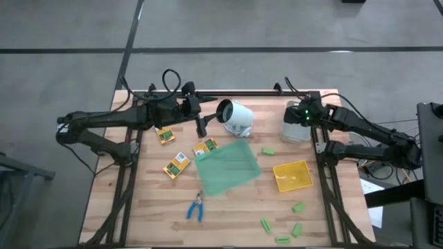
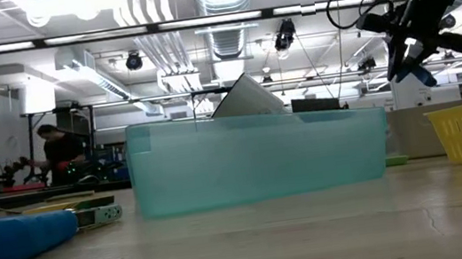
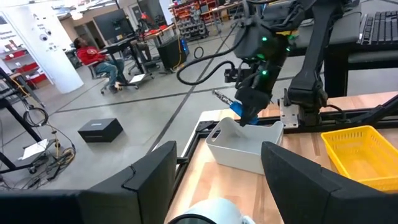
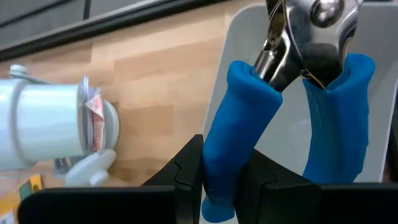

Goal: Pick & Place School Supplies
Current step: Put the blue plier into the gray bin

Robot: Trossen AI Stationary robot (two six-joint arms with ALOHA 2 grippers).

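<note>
Blue-handled pliers [image 4: 280,118] hang pinched by one handle in the right end effector [image 4: 217,177], above a white bin [image 3: 244,146] at the far right of the surface [image 1: 228,214]; a second blue-handled pair [image 1: 196,207] lies near the front, left of centre; three yellow-and-green packets [image 1: 176,164] lie left of centre, one of them touching the far-left corner of the flat translucent green tray [image 1: 228,168] in the middle; five light-green blocks [image 1: 298,207] show, one just right of the green tray's far edge and four at the near right; one shallow yellow tray [image 1: 293,175] sits right of the green one; a white cylindrical device [image 1: 235,117] stands at the far middle, between the arms; the left end effector [image 1: 201,127] hovers spread and empty beside that device, over the far-left packets; a person sits in the room beyond.
</note>
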